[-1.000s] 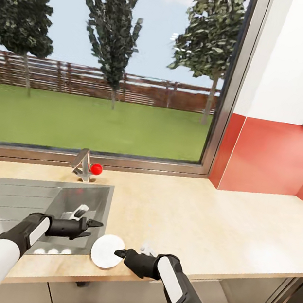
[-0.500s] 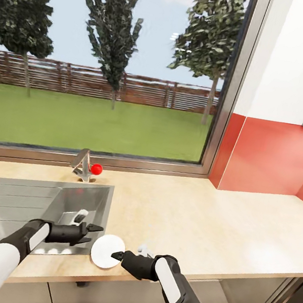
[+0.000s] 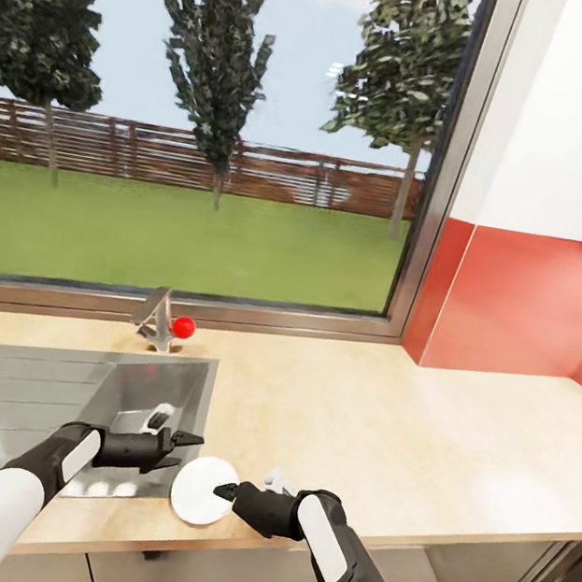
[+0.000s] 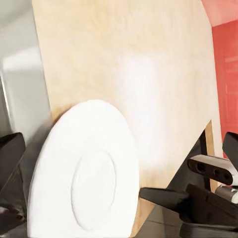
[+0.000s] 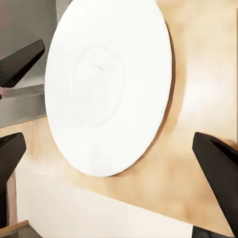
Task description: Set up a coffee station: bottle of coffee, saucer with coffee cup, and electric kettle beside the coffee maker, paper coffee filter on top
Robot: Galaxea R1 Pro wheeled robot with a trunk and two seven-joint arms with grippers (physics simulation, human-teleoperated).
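A white saucer (image 3: 198, 493) lies flat on the pale wooden countertop (image 3: 381, 429), near its front edge and just right of the sink. My left gripper (image 3: 181, 452) hangs open over the sink's right rim, its fingertips at the saucer's left edge. My right gripper (image 3: 222, 489) is open too, with its dark tip over the saucer's right side. The left wrist view has the saucer (image 4: 84, 173) close up, and the right gripper's finger (image 4: 166, 195) beyond it. In the right wrist view the saucer (image 5: 109, 84) lies ahead of my spread fingers (image 5: 218, 168).
A steel sink (image 3: 54, 403) with a drainboard takes up the left of the counter, with a faucet (image 3: 158, 321) and a red knob (image 3: 184, 326) behind it. A large window runs along the back. A red backsplash (image 3: 525, 307) closes the right corner.
My left gripper has dropped a little and crept right toward the saucer. The right gripper has edged left over the saucer's rim. The saucer has stayed put.
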